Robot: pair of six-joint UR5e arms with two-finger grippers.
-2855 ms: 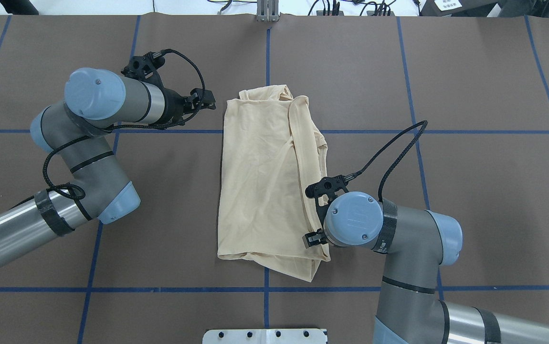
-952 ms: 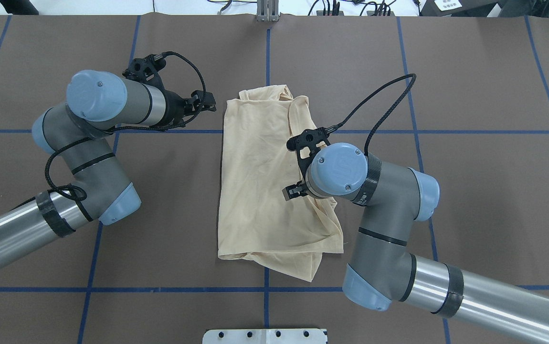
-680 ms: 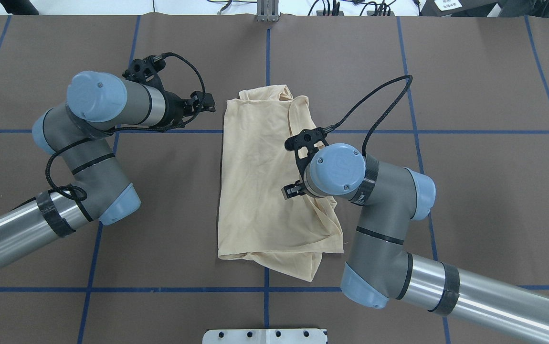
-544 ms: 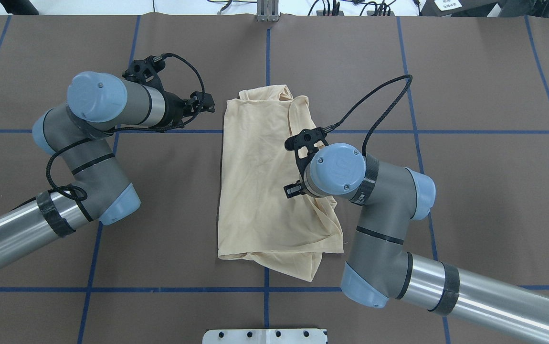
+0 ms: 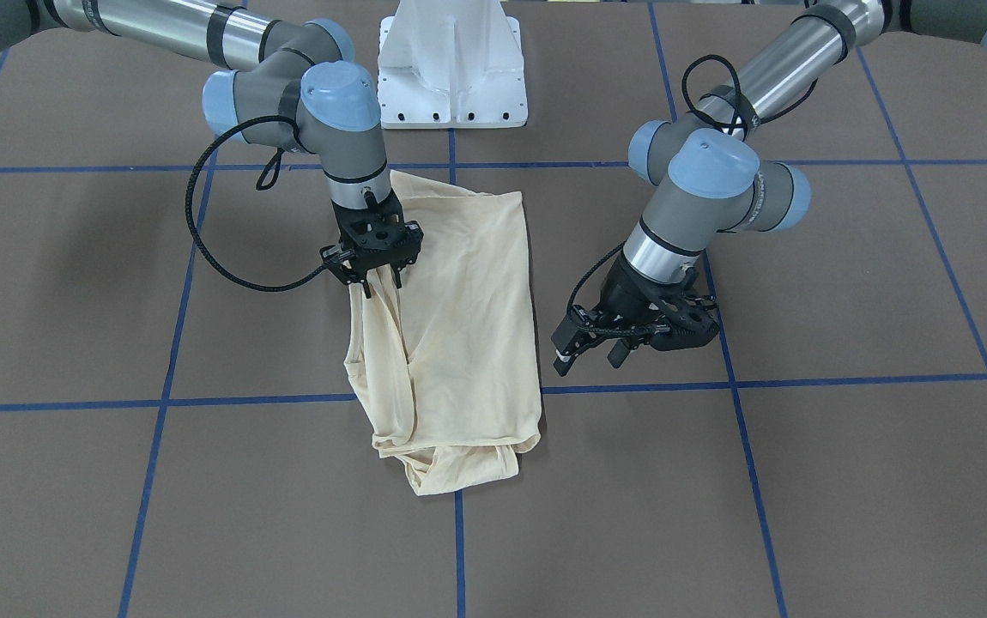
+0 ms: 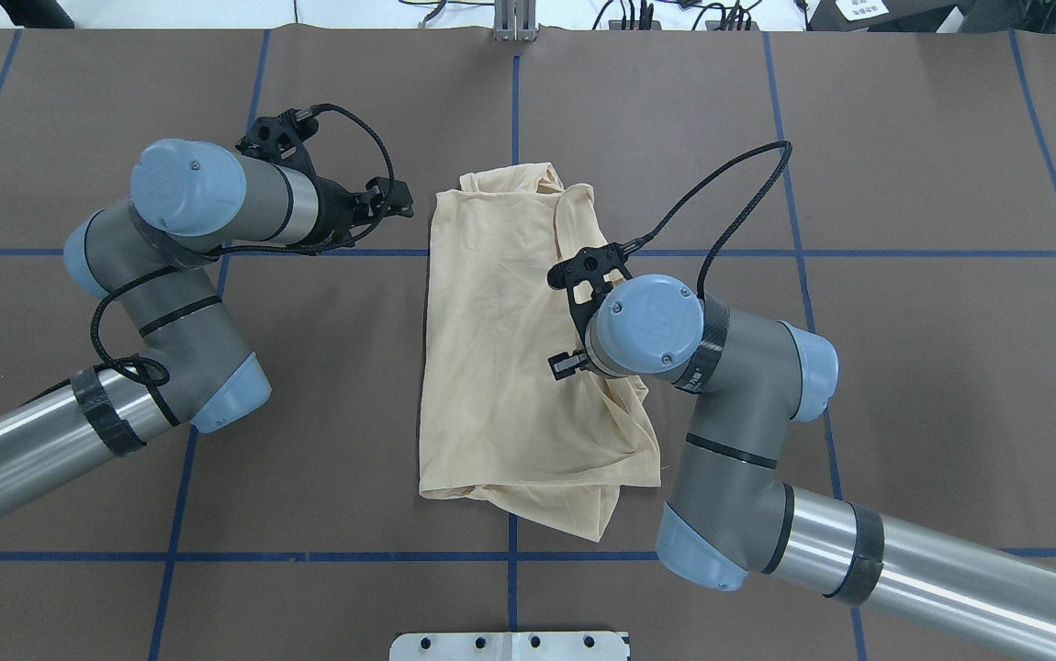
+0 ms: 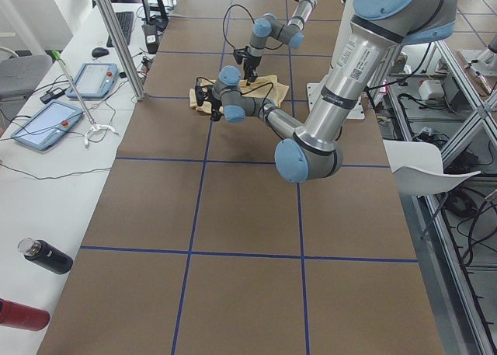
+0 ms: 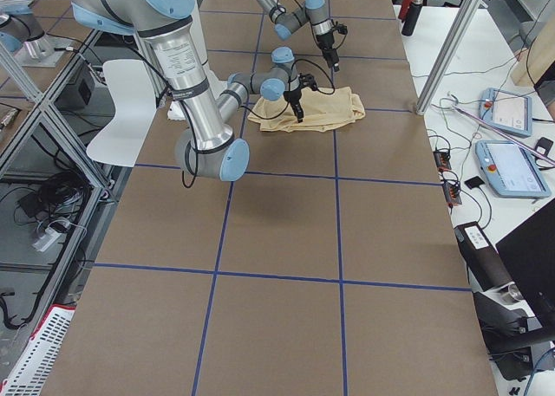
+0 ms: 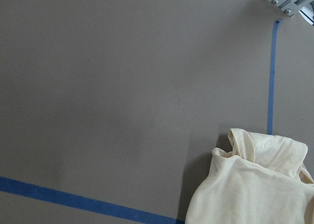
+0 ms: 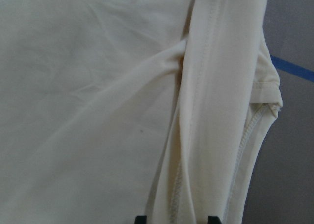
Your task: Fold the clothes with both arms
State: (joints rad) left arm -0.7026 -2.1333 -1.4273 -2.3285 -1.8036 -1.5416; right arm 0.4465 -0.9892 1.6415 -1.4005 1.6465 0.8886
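Note:
The pale cream shirt lies folded into a long strip at the table's centre, print hidden. My right gripper stands over its right edge about midway along. It is partly open around a fold of the shirt, which runs between the two fingertips at the bottom of the right wrist view. From overhead only one finger shows under the wrist. My left gripper hovers open beside the collar end, off the cloth, holding nothing. The left wrist view catches the collar corner of the shirt.
Brown table cover with a blue tape grid. The white pedestal base sits at the near edge, and a metal bracket at the far edge. Side benches hold tablets and bottles.
My right gripper moved from the shirt's near right hem corner up to mid-edge, and the lower right corner of the cloth spread outward. Over the last second it hardly moved. The left arm stayed put.

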